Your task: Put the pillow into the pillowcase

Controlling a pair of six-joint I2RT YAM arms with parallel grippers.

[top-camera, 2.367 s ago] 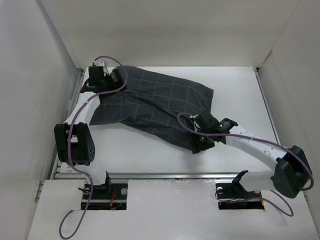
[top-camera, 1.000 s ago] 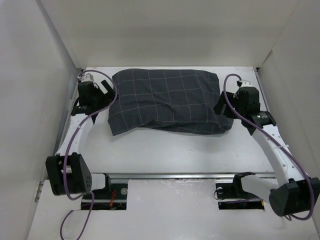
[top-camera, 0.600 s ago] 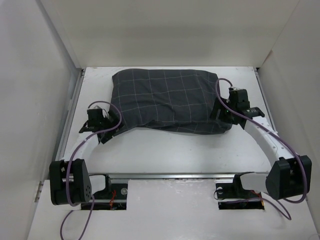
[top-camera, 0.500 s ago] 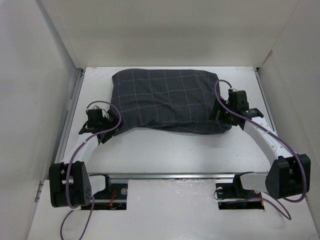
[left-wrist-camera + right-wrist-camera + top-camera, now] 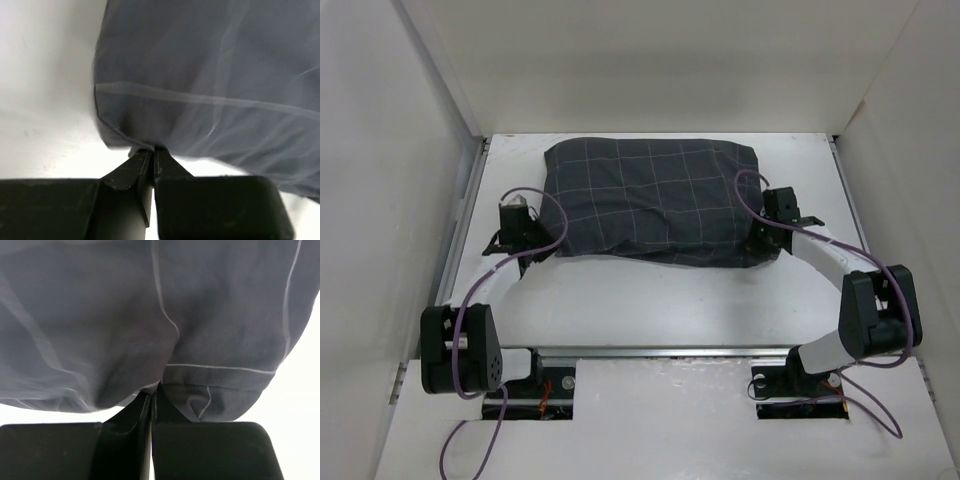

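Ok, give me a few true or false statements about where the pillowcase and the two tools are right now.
1. The dark grey checked fabric pillowcase lies on the white table. True.
2. The left tool stands wide open above the middle of the case. False: it is shut at the hem of the case's near-left corner.
3. The right tool is shut, with fabric puckered at its tips. True.
4. The case lies flat and limp. False: it looks plump and rounded, as if filled.
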